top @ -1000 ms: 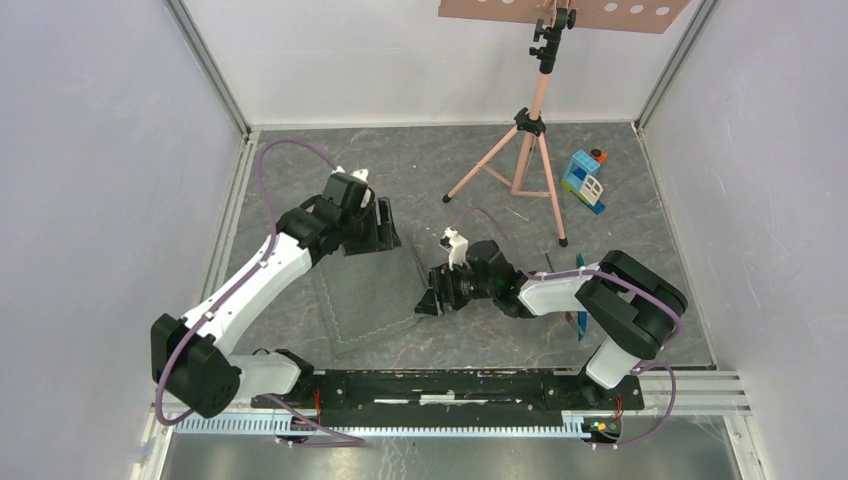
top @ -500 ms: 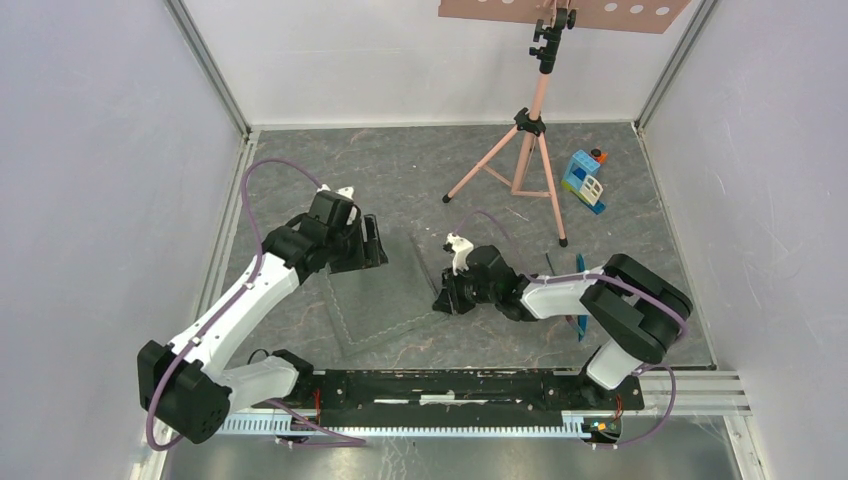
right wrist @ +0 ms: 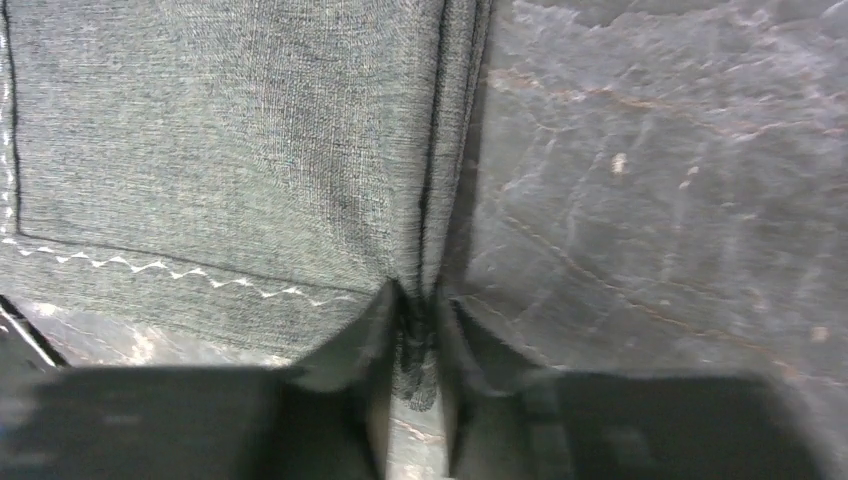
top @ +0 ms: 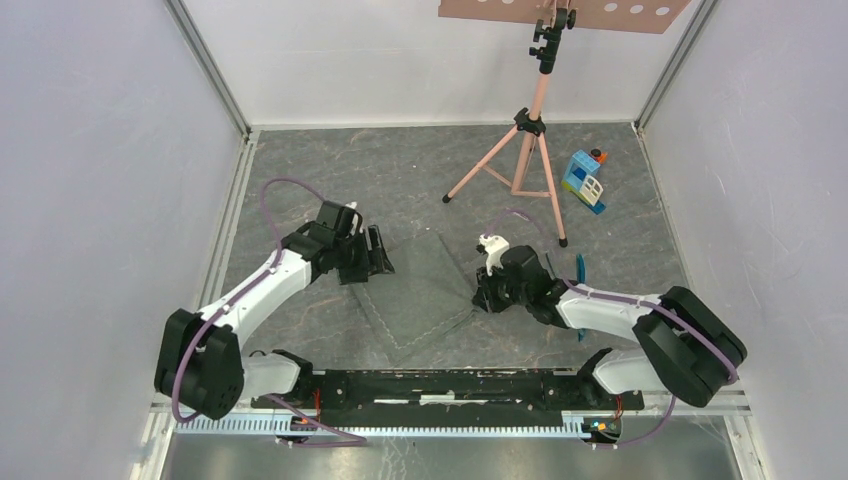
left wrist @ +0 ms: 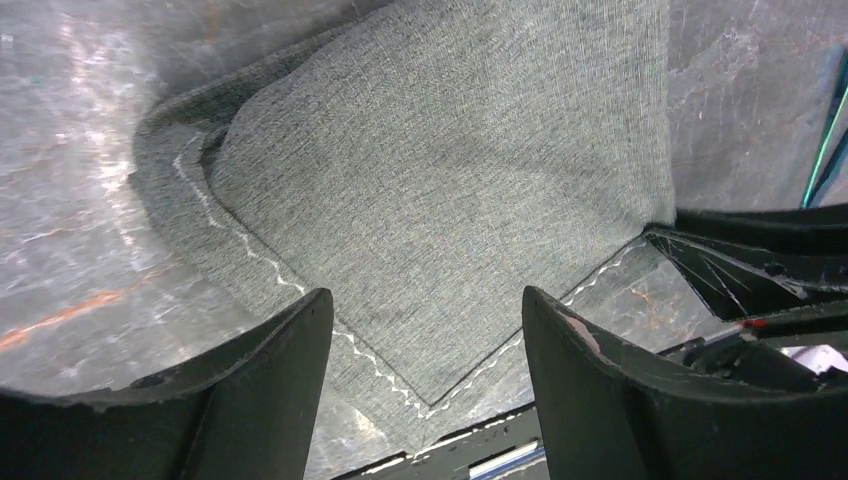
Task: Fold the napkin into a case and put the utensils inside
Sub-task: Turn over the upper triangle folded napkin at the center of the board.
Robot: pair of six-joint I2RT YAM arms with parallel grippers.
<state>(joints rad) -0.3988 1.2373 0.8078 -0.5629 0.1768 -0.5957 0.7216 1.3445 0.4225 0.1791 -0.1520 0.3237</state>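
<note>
**Folding under way: right claw pinches the napkin edge, left claw waits open**

The napkin (top: 415,300) lies near the middle of the bench (top: 400,180), partly doubled over. In the left wrist view an upper layer sits over a lower one, and the zigzag stitching (left wrist: 250,255) shows along the lower hem.

The right claw (right wrist: 415,312) is at the cloth's 3 o'clock side with its jaws drawn almost together, nipping the folded edge between them. The left claw (left wrist: 425,345) is low over the 10 o'clock corner with its jaws spread wide and nothing in them. It is not touching the cloth.

The utensils (top: 581,268) lie on the bench at about 3 o'clock from the napkin, beyond the right claw and partly hidden by that arm. They are not in the cloth.

The step in hand looks like the fold itself, and the case is not yet formed. The next move probably calls for the right claw to let go of the edge and move to the cloth's back corner while the left claw pins the far side so the cloth does not slide. Thin cloth can slip from a narrow pinch, so any later pull should be slow and low.
</note>
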